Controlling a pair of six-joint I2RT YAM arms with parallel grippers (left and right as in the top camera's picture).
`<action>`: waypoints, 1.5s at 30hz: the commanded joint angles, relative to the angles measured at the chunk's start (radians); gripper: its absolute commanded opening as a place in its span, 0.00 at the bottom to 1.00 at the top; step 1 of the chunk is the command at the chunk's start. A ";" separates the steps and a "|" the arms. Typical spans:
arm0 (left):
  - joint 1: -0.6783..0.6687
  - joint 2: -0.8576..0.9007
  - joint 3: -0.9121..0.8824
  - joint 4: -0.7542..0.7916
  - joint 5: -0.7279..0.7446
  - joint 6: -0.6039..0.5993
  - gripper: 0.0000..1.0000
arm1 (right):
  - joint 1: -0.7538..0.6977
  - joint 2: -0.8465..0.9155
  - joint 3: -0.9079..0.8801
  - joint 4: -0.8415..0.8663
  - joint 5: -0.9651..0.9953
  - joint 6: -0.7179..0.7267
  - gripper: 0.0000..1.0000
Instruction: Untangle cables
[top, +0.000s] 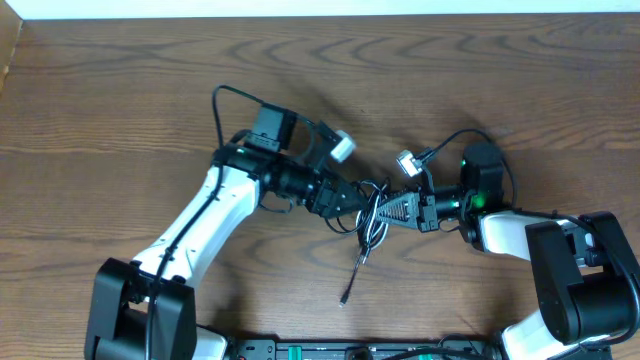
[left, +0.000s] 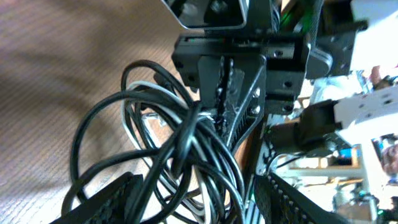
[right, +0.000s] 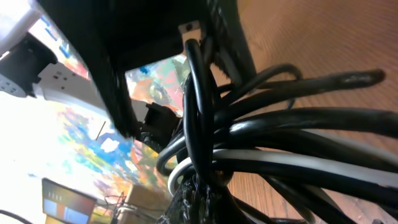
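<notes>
Cables clamped in right gripper, left gripper facing it, open around them

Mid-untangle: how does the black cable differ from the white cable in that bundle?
The black cable forms many loops, while the white cable shows only a strand or two. The black cable trails a loose plug end out of the bundle; no free end of the white cable is visible. Both are thin and knotted together.

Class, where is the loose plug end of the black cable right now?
Overhead view: the plug end of the black cable lies on the table near the middle, toward the robot, just below where the left gripper and right gripper meet.
</notes>
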 joint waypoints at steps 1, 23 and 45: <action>-0.027 0.000 -0.009 -0.006 -0.042 0.039 0.62 | -0.006 -0.007 -0.013 0.000 0.025 0.004 0.01; 0.057 -0.164 0.117 -0.019 -0.320 -0.117 0.66 | -0.020 -0.007 -0.017 -0.011 0.076 -0.007 0.01; -0.120 0.030 0.066 -0.116 -0.320 -0.120 0.68 | -0.021 -0.007 -0.017 -0.040 0.095 -0.011 0.01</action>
